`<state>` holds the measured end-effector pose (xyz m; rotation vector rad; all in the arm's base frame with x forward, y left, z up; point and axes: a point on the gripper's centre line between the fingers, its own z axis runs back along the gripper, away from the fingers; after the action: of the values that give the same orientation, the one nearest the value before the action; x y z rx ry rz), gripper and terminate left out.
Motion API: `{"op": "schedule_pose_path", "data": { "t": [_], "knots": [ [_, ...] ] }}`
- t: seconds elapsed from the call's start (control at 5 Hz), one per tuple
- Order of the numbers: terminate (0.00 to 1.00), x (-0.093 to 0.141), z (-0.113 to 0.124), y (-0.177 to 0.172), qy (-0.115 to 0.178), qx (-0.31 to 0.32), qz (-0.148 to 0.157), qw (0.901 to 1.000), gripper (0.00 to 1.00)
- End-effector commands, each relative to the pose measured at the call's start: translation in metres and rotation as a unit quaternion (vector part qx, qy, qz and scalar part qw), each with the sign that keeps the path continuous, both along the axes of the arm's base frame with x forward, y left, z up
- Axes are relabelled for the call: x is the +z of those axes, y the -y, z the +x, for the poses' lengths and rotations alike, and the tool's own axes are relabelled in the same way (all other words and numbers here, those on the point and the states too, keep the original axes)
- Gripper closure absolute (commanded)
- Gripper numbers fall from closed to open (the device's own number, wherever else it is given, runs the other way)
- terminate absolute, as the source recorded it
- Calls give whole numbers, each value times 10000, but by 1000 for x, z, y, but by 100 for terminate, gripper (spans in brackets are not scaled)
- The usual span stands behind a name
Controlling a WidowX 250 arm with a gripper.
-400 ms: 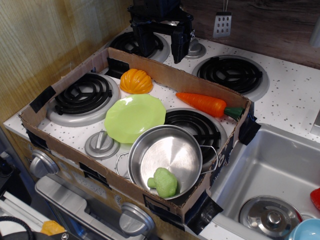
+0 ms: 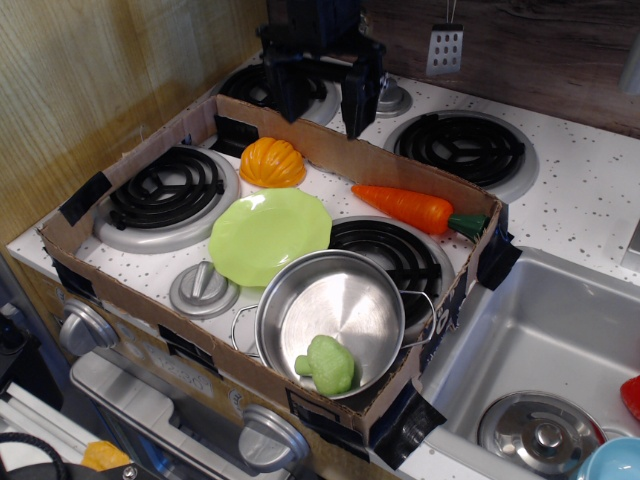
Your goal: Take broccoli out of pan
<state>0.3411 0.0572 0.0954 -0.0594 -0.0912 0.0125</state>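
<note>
The pale green broccoli [image 2: 327, 364] lies inside the shiny steel pan [image 2: 345, 300], against its near rim. The pan sits at the front right of a cardboard tray on the toy stove. My black gripper [image 2: 324, 105] hangs open and empty above the back of the tray, far behind the pan, its two fingers pointing down and well apart.
A cardboard tray wall [image 2: 400, 165] rings the front burners. Inside it are a lime-green plate [image 2: 268, 232], an orange pumpkin [image 2: 272, 162], a carrot [image 2: 412, 208] and a grey stove knob [image 2: 203, 290]. A sink [image 2: 545, 350] lies to the right.
The gripper has shifted slightly forward and down; everything else is unchanged.
</note>
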Motion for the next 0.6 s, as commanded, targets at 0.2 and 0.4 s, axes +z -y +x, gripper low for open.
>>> {"op": "schedule_pose_path", "data": {
  "t": [0.2, 0.4],
  "knots": [
    [0, 59, -45, 35, 100, 1351, 494, 9895, 0],
    [0, 45, -64, 49, -52, 2132, 434, 9760, 0]
  ]
}}
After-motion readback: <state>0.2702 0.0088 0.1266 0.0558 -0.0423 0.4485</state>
